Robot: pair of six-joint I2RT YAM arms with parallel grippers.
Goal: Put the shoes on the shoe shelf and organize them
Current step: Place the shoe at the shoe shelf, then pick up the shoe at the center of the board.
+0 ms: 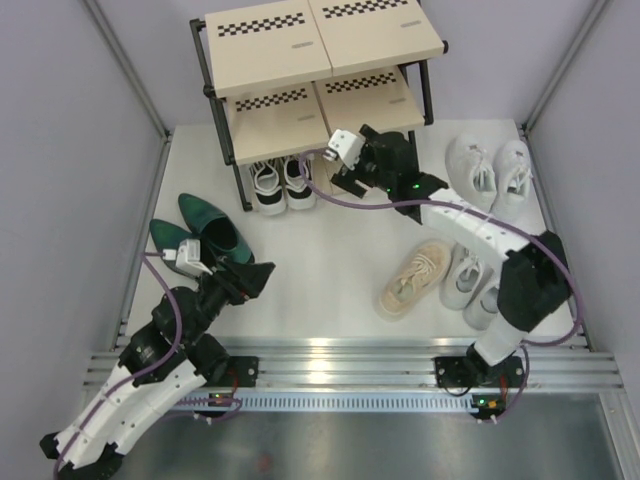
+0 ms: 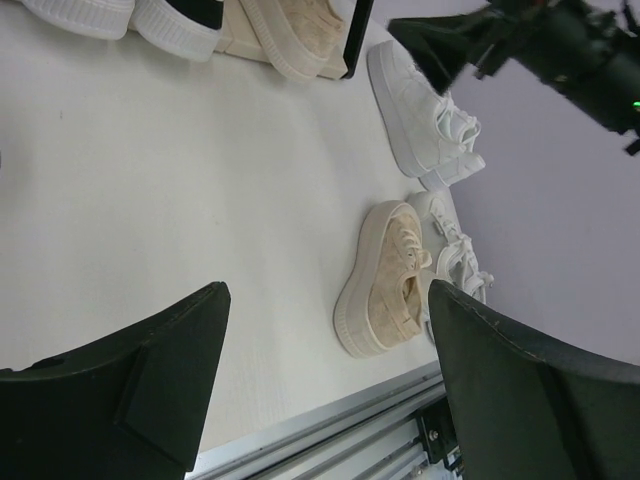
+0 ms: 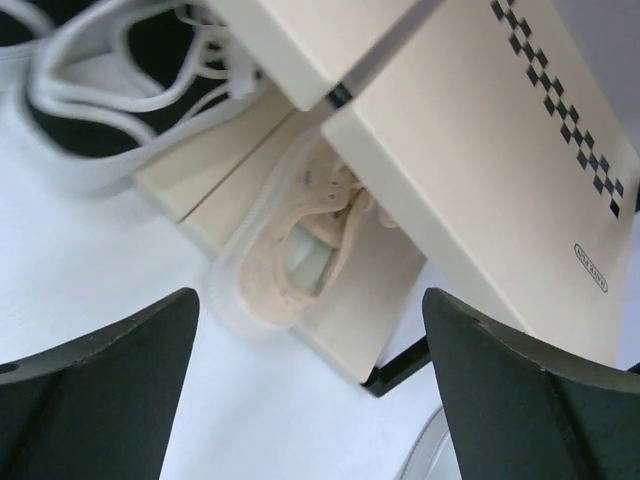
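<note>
Shelf (image 1: 270,50) at the back (one pair (image 1: 270,188) on its bottom tier), heeled shoes (image 1: 207,226) left.

Black-and-white arms (image 1: 470,225) carry purple cables (image 1: 345,204).

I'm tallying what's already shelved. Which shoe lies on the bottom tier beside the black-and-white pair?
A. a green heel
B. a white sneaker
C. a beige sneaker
C: the right wrist view shows a beige sneaker lying on the lowest board of the shelf, while its mate is out on the table.
</note>
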